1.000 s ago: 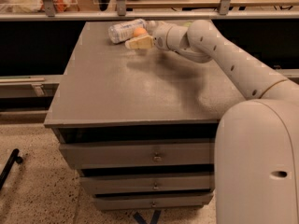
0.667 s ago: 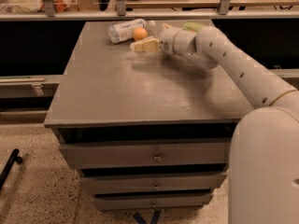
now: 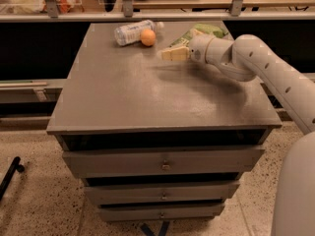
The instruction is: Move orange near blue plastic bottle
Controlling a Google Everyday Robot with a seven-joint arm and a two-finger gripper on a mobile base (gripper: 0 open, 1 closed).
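Drawn back since the earlier frame, the gripper [image 3: 170, 54] now stands clear of the orange [image 3: 147, 37], which it was close against before. The orange rests just beside the blue plastic bottle [image 3: 132, 32], at its capped right end; contact cannot be confirmed. The bottle lies on its side at the far edge of the drawer cabinet's top [image 3: 147, 97]. The gripper hangs right of the bottle and nearer the camera, holding nothing; its jaws are spread. A green snack bag [image 3: 202, 31] lies farther right of the bottle.
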